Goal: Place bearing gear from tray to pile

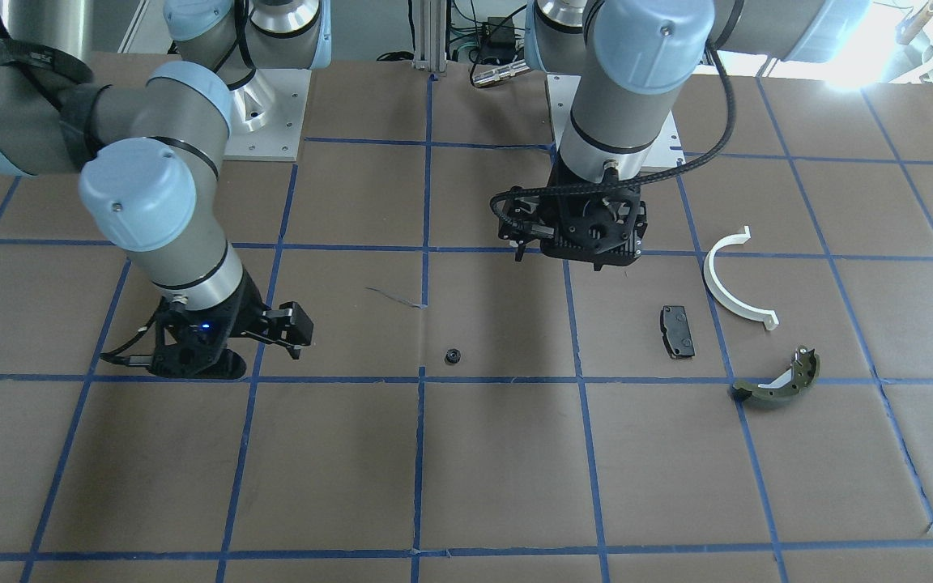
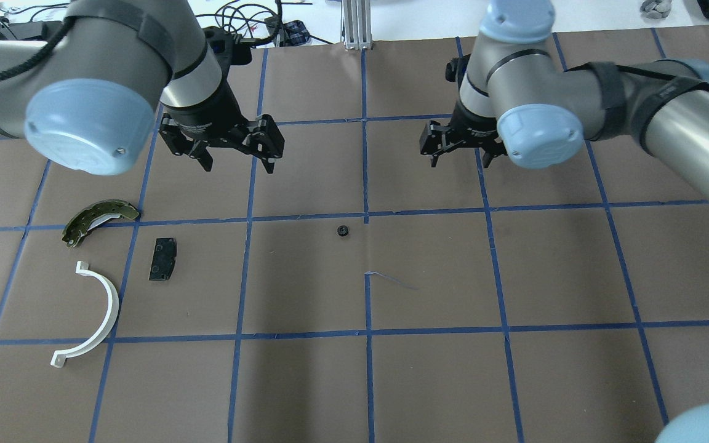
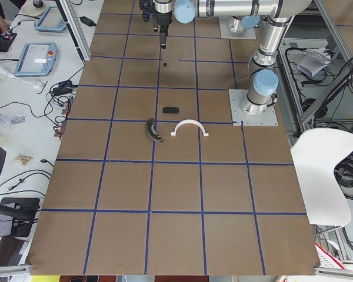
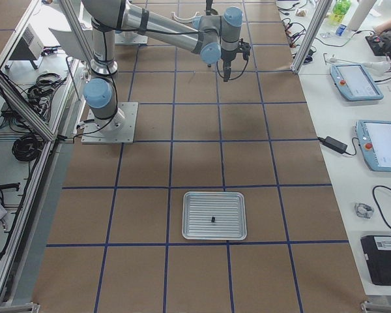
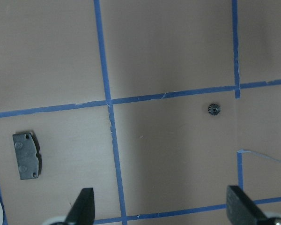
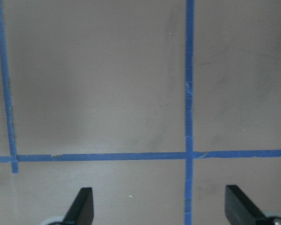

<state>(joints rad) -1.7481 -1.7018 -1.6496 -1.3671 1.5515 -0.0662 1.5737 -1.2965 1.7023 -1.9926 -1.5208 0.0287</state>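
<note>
Matt brown paper [image 2: 428, 381] is laid over the table. The white half-ring [image 2: 110, 301] is seen as smooth plastic, the black pad [image 2: 163, 259] as matt, the olive-green shoe [image 1: 762, 395] as dull with a metal end. The tray [image 4: 195, 208] is seen as ribbed metal.

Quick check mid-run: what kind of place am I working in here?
Most likely a robotics lab test cell: a paper-covered table with a blue tape grid, teach pendants on the side bench.
</note>
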